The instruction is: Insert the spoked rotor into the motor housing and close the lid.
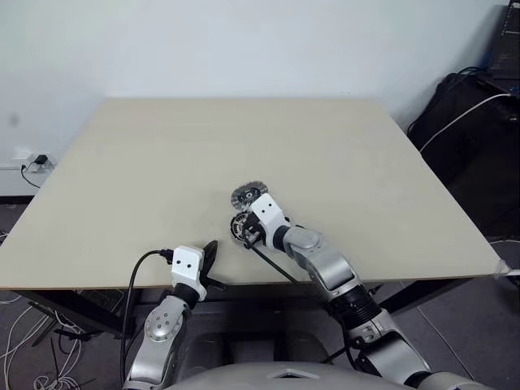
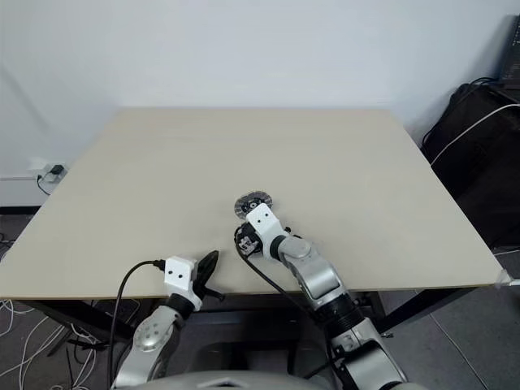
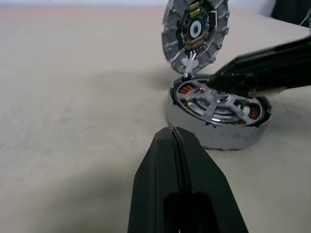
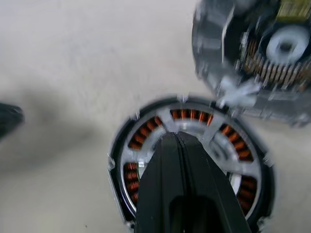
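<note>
The motor housing point(image 3: 221, 138) stands on the table near its front edge. The spoked rotor point(image 3: 217, 103) sits inside it, and copper windings show between its silver spokes point(image 4: 221, 145). The ribbed silver lid point(image 3: 194, 34) stands tilted up at the housing's far side, its inner face towards me. My right gripper point(image 4: 177, 138) is shut and empty, with its tips just over the rotor's face near the foot of the lid. My left gripper point(image 3: 174, 132) is shut and empty. It is low at the table's front edge, a short way from the housing, and points at it.
The beige table point(image 1: 162, 162) stretches wide around the parts. Its front edge runs right under my left gripper point(image 1: 210, 258). A black bag with cables point(image 1: 467, 114) lies off the right side, and a wall socket point(image 1: 36, 162) is at the left.
</note>
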`<state>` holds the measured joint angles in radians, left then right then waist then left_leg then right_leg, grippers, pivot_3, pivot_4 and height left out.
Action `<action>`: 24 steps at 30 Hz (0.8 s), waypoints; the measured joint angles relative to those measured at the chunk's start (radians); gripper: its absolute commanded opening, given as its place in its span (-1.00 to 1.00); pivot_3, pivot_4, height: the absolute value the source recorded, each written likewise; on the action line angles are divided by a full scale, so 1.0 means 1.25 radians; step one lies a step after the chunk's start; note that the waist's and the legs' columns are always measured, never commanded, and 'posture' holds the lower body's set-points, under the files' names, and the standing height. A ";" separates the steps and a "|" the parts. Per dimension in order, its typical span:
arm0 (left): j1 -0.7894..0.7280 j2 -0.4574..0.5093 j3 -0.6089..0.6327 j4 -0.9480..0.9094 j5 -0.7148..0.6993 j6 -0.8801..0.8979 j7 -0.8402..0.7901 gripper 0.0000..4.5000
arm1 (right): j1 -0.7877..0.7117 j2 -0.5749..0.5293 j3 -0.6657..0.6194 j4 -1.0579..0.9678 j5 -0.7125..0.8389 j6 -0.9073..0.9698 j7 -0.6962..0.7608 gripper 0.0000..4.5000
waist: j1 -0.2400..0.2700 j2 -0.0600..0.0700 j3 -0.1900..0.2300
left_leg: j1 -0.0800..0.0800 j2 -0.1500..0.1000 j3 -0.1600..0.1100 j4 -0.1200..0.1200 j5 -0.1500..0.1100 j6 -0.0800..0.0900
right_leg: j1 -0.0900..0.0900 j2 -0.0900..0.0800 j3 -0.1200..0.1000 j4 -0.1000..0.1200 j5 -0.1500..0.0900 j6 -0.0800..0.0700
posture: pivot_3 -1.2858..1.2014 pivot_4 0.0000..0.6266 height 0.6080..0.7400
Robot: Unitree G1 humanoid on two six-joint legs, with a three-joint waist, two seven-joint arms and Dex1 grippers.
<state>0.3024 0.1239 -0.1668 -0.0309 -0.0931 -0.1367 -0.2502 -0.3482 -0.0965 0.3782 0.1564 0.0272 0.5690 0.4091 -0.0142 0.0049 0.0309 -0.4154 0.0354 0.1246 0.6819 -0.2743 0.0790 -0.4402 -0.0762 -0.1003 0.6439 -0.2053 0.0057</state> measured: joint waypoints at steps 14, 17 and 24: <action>-0.001 -0.004 0.002 -0.001 -0.001 0.002 -0.003 -1.00 | -0.061 -0.163 0.047 -0.085 -0.005 -0.012 0.220 -0.44 | 0.000 0.001 -0.001 | 0.001 0.000 0.001 0.001 0.000 0.001 | 0.001 0.000 0.000 0.000 0.001 0.001 | 0.03 -1.00 1.00; -0.007 -0.006 0.000 -0.001 -0.002 0.003 -0.008 -1.00 | -0.099 -0.218 0.076 -0.111 -0.012 -0.019 0.297 0.00 | 0.000 0.001 -0.001 | 0.002 0.000 0.001 0.001 0.000 0.001 | 0.001 0.000 0.000 0.000 0.001 0.001 | 0.03 -1.00 1.00; -0.009 -0.015 0.000 -0.001 -0.002 0.003 -0.010 -1.00 | -0.187 -0.323 0.205 -0.102 -0.085 -0.055 0.477 0.13 | 0.001 0.001 -0.001 | 0.001 0.000 0.001 0.002 -0.001 0.002 | 0.001 0.000 0.000 0.000 0.001 0.001 | 0.03 -1.00 1.00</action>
<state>0.2915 0.1052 -0.1669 -0.0317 -0.0954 -0.1323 -0.2631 -0.5819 -0.5004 0.6341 0.0287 -0.0790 0.4997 1.0059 -0.0126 0.0058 0.0296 -0.4136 0.0355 0.1261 0.6838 -0.2752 0.0813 -0.4391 -0.0765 -0.0999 0.6438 -0.2045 0.0068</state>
